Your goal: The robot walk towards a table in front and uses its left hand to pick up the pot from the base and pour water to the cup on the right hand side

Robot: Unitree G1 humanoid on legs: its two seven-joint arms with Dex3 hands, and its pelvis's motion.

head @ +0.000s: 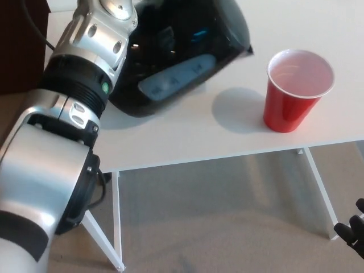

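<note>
Pouring step: left arm [85, 96] carries the tilted pot [182, 57] left of the cup [297, 91] on the counter [187, 136], hand hidden, grip unreadable; next, the pot probably needs bringing away from the cup.

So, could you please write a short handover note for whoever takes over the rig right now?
Left hand: hidden above the frame behind the left arm; grip cannot be confirmed.
Right hand: low at the picture's right edge, away from the table; fingers unclear.
Pot: tilted, spout toward the red cup but short of its rim.
Cup: upright on the white table, near the front edge; contents unclear.
Done: pot brought near the cup.
Left: pot away from the cup.
</note>
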